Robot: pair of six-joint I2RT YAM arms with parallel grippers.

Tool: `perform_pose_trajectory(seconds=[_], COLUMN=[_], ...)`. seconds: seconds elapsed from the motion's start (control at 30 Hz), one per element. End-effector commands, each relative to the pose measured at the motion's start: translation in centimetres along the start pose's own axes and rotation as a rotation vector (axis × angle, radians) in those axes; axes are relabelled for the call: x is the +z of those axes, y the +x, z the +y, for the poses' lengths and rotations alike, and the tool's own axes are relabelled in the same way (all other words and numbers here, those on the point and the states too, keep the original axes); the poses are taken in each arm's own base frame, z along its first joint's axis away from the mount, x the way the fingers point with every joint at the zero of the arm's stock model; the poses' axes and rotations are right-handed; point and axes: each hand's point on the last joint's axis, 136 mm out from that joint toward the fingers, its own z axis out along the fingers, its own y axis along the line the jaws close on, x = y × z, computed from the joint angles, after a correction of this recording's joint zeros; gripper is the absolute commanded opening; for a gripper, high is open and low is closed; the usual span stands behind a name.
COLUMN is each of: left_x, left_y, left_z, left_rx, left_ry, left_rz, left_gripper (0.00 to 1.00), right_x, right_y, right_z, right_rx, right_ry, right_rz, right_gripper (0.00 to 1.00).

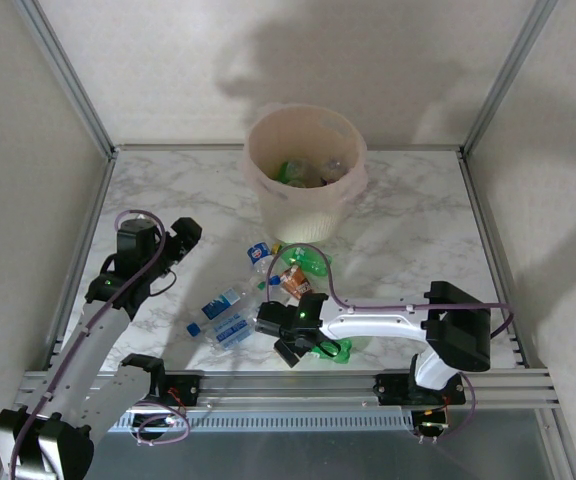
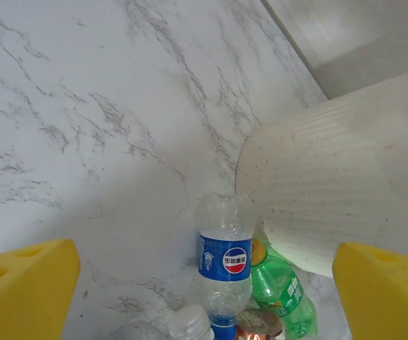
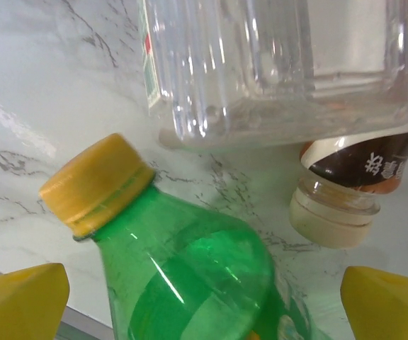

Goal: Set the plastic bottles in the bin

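The green bottle lies on the worktop squarely between the fingers of the right end effector, which are spread wide with neither pad touching it. Its yellow cap points ahead and to the left of the fingers. A clear bottle and a brown-labelled bottle lie close just beyond it.

If the fingers close on the slick, tapering shoulder, the bottle could probably squirt forward into those neighbours. A thin crushed wall may also buckle and leave a loose hold. The worktop's near edge runs just behind the fingers, so a nudge backward might roll the bottle off. The bin stands well ahead, a long carry for a weak grip.

The right arm reaches low and leftward along the near edge, its wrist tipped down. The left end effector hangs wide and empty over bare worktop, with a blue-labelled bottle ahead of it and the bin to its right.
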Motion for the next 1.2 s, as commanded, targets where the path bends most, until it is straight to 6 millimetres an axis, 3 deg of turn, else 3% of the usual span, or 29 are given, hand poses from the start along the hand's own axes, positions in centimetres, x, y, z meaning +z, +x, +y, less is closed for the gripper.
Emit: perform_pose_trajectory(seconds=[0.0, 0.2, 0.47, 0.67, 0.93, 1.17], left_x=[0.4, 0.4, 0.6, 0.8, 0.9, 0.8], left_y=[0.3, 0.3, 0.4, 0.5, 0.5, 0.3], left_z=[0.0, 0.1, 0.1, 0.2, 0.0, -0.1], left_rx=[0.002, 0.001, -0.002, -0.004, -0.011, -0.010], left_ry=[0.007, 0.006, 0.010, 0.006, 0.014, 0.019], left_rz=[0.006, 0.008, 0.011, 0.013, 0.012, 0.004], left_gripper=[0.92, 0.92, 0.92, 0.92, 0.92, 0.93], right_x=[0.9, 1.7, 2.9, 2.9, -0.7, -6.4], right_y=[1.7, 2.6, 3.8, 3.5, 0.9, -3.0], right_z=[-0.8, -0.9, -2.0, -3.0, -3.9, -5.1], right_rx=[0.012, 0.073, 0.165, 0.199, 0.233, 0.281], right_ry=[0.055, 0.052, 0.058, 0.089, 0.104, 0.103], right_rz=[0.046, 0.076, 0.086, 0.058, -0.046, -0.215], right_gripper=[0.99, 0.97, 0.81, 0.65, 0.57, 0.54])
